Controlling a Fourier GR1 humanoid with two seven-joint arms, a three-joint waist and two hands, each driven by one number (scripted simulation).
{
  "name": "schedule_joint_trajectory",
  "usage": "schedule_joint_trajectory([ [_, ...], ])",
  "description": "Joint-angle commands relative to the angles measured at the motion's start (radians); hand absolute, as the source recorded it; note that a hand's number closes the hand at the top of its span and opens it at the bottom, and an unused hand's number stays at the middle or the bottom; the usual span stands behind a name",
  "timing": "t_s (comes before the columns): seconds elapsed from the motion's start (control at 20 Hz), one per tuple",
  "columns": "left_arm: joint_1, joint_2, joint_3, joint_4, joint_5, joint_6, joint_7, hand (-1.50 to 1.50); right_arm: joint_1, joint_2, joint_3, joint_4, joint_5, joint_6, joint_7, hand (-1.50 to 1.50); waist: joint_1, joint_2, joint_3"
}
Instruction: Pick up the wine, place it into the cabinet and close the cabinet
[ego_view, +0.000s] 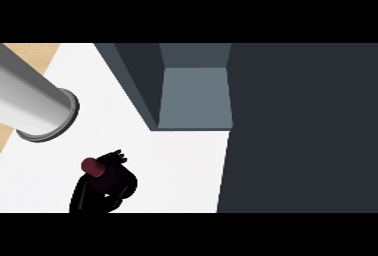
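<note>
Left hand (111, 182) curls round the wine (93, 166) above the desk (170, 165). Risk, as judged: the bottle strikes the cabinet (193, 95) edge if carried low.

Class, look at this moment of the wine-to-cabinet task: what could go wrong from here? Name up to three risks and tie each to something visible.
1. The left robot hand curls round the wine and hides most of it, so a tilt could go unnoticed.
2. The cabinet opening looks narrow between its side wall and the dark door; the bottle might clip an edge.
3. The grey cylinder lies near the carrying path and could be brushed.
</note>
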Motion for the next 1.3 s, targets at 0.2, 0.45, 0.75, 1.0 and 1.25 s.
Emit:
schedule_joint_trajectory([
  [0.2, -0.073, 0.001, -0.045, 0.084, -0.085, -0.023, -0.05, 1.5, -0.026, 0.007, 0.006, -0.119, -0.031, -0.032, 0.078, -1.5, 0.0, 0.001, 0.0],
  [0.45, -0.07, 0.064, -0.012, 0.05, -0.126, 0.011, -0.08, 1.5, 0.074, 0.035, 0.06, -0.078, 0.041, 0.0, -0.045, -1.5, 0.002, 0.001, 0.0],
  [0.75, -0.161, 0.17, 0.106, 0.046, -0.045, -0.021, -0.01, 1.5, 0.041, 0.014, -0.013, -0.092, -0.048, 0.0, -0.004, -1.5, 0.001, 0.0, 0.0],
  [1.0, -0.166, 0.123, 0.092, 0.045, -0.135, 0.089, -0.154, 1.5, 0.018, -0.021, -0.069, -0.086, -0.115, 0.036, 0.013, -1.5, 0.0, 0.0, 0.0],
  [1.25, -0.048, 0.088, 0.065, -0.221, -0.104, 0.115, -0.085, 1.5, 0.091, -0.008, -0.07, -0.122, -0.129, 0.049, 0.001, -1.5, 0.009, -0.005, 0.002],
])
